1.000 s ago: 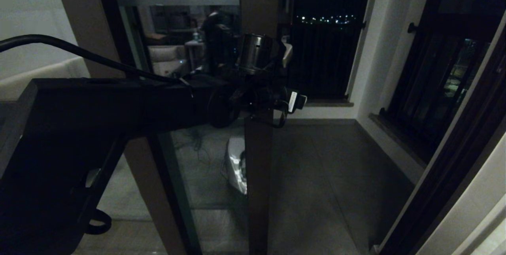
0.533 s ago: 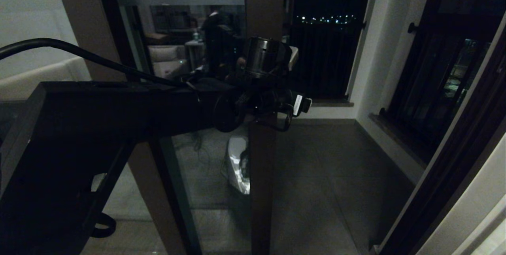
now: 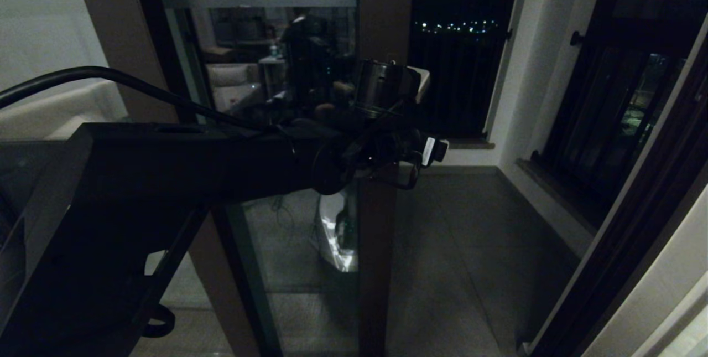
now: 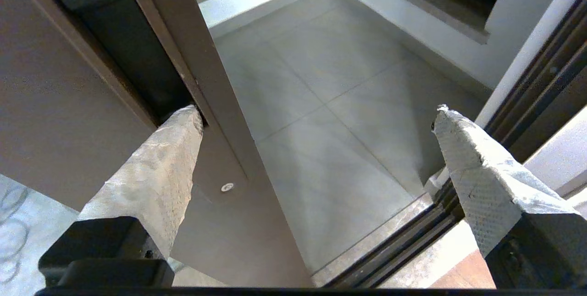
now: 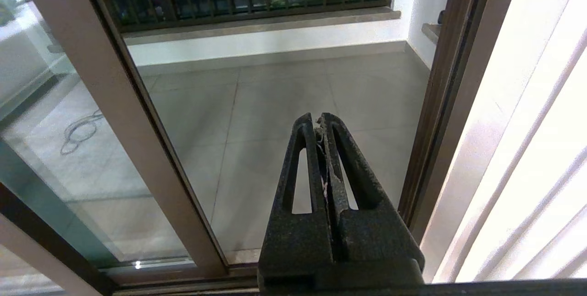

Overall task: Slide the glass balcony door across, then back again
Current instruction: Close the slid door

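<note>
Currently left gripper [image 4: 316,117] is spread wide, one finger [image 4: 160,163] hooked against the glass balcony door [image 3: 381,268] stile to push it, doorway part-open; right gripper [image 5: 321,124] idle, pinched together

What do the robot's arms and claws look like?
The left arm is a chunky black box shape with a thick black cable looping over it and a shiny silver cylinder near the wrist. Its left claw has two fingers wrapped in rough grey padding. The right claw is black and rough, with two long fingers that each have a slot cut through.
</note>
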Available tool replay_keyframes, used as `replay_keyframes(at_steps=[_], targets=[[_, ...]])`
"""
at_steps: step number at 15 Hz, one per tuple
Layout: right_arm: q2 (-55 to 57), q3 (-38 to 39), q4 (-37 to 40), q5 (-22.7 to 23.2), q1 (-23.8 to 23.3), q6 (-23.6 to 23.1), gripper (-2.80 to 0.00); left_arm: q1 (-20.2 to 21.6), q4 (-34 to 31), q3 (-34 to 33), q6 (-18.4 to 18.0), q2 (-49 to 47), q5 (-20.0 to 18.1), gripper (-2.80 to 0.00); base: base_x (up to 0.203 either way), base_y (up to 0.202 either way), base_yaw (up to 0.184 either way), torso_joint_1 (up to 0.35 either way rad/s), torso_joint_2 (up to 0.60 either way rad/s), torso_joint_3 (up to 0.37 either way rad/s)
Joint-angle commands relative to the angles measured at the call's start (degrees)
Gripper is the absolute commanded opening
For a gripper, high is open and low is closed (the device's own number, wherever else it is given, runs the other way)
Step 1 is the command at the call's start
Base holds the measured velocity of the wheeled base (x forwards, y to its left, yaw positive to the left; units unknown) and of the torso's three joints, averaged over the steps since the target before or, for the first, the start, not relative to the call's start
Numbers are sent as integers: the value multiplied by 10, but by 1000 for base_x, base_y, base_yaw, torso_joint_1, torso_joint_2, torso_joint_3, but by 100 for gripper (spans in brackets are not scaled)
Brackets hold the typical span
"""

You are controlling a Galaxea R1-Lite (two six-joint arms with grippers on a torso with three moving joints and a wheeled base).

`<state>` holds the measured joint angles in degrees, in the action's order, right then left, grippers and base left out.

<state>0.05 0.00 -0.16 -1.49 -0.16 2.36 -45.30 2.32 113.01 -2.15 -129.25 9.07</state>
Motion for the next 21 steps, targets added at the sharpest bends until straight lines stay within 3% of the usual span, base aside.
replay_keyframes(at_steps=[1, 12, 15, 17, 21], targets=[[0, 0, 0, 0, 0, 0, -280, -4, 0, -1, 0, -1, 3, 0, 0, 0, 0, 0, 0, 0], [0, 0, 0, 0, 0, 0, -280, -15, 8, -4, -2, 8, 5, 0, 0, 0, 0, 0, 0, 0], [0, 0, 0, 0, 0, 0, -280, -16, 4, -16, -1, 42, 24, 0, 0, 0, 0, 0, 0, 0], [0, 0, 0, 0, 0, 0, -280, -17, -2, -61, 0, 96, 26, 0, 0, 0, 0, 0, 0, 0], [0, 0, 0, 0, 0, 0, -280, -9, -5, -213, 2, 256, 35, 0, 0, 0, 0, 0, 0, 0]])
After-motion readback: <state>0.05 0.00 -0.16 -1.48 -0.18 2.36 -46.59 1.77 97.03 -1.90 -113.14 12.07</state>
